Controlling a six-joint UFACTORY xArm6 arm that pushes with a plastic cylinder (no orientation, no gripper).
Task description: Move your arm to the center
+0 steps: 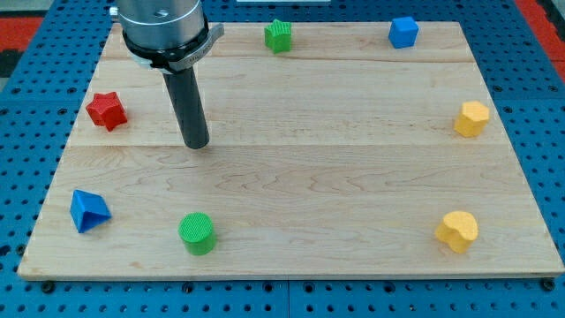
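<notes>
My dark rod comes down from the arm's silver collar at the view's top left, and my tip (196, 144) rests on the wooden board (300, 168) left of its middle. A red star block (107, 110) lies to the left of the tip, apart from it. A green cylinder (197, 233) lies below the tip near the board's bottom edge. A blue triangular block (88, 211) sits at the bottom left. The tip touches no block.
A green star-shaped block (279, 35) and a blue cube (403, 32) sit along the board's top edge. A yellow hexagonal block (472, 118) is at the right edge and a yellow heart-like block (457, 231) at the bottom right. Blue pegboard surrounds the board.
</notes>
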